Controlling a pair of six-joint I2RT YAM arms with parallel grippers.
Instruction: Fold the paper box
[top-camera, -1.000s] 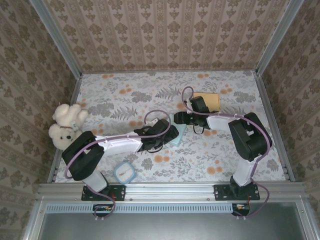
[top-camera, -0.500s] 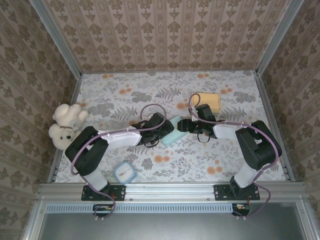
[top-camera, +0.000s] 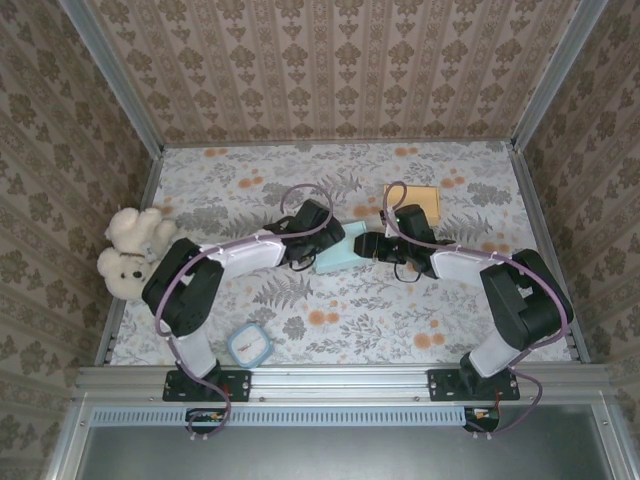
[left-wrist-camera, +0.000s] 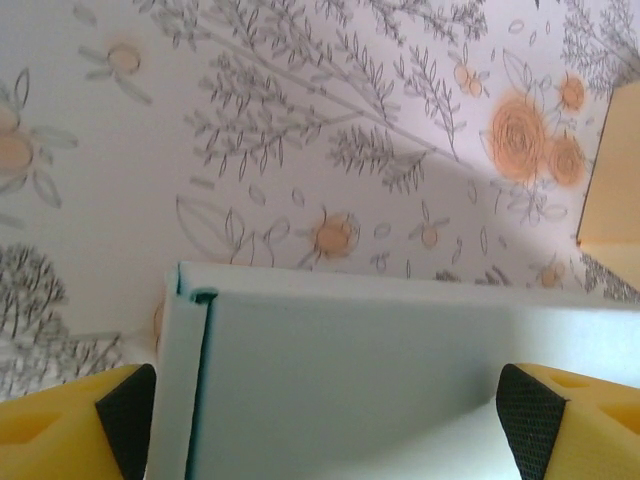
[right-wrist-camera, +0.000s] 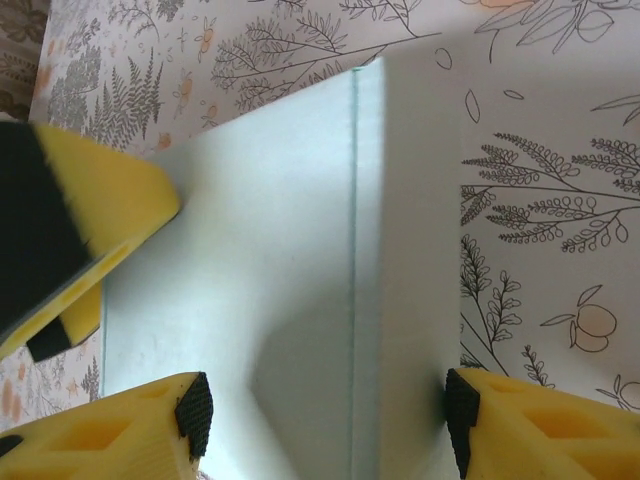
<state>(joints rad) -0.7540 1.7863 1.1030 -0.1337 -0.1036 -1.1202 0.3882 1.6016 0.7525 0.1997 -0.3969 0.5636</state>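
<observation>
The pale teal paper box is held up off the floral table between my two grippers. My left gripper is at the box's left end and stands open; in the left wrist view the box spans the gap, its left edge beside the left pad. My right gripper is at the right end, part shut, and in the right wrist view straddles the box, its right pad against the folded side strip. A yellow finger of the left gripper rests on the box's far corner.
A flat tan cardboard piece lies just behind the right gripper. A white teddy bear sits at the left wall. A small blue-rimmed square dish is near the front edge. Metal frame rails bound the table.
The left gripper and the box have moved away from the arm bases toward the far side. The left gripper moved across to the box's left end.
</observation>
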